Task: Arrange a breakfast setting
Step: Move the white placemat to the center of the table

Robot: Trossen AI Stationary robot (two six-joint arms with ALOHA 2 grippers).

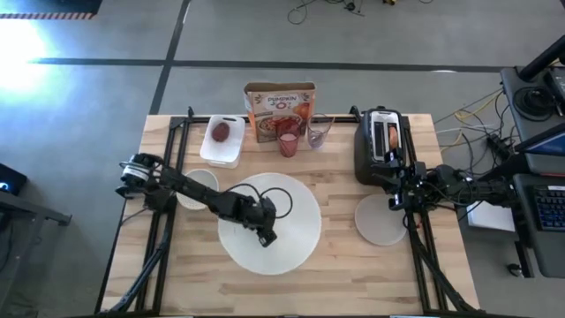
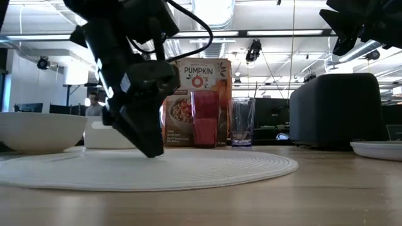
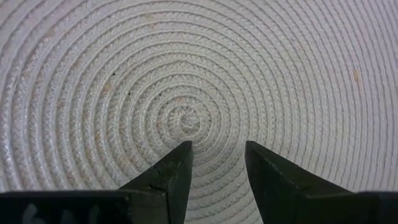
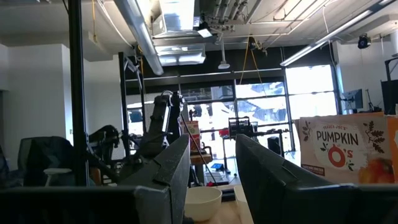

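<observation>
- Where the high view shows only a big round white plate (image 1: pixel 296 231) at the table's middle, the left wrist view reveals its surface as a coiled, woven spiral (image 3: pixel 186 74), more like a mat.
- The left gripper (image 1: pixel 267 233) hangs just above that disc's centre; its two dark fingers (image 3: pixel 171 177) stand partly apart with nothing between them.
- The small white bowl (image 1: pixel 196 187) sits just off the disc's left edge, beside the left arm.
- The small pale round plate (image 1: pixel 380 221) lies to the right, in front of the black toaster (image 1: pixel 380 146), which holds a browned bread ring (image 1: pixel 392 137).
- At the back, the dark-red fruit (image 1: pixel 221 132) rests in a white rectangular tray (image 1: pixel 231 155); the pink cup (image 2: pixel 204 119) and clear glass (image 2: pixel 242 122) stand before the pumpkin cereal box (image 2: pixel 201 78).
- The right gripper (image 4: pixel 211 165) hovers high near the toaster, jaws partly open and empty; the right wrist view shows this.
</observation>
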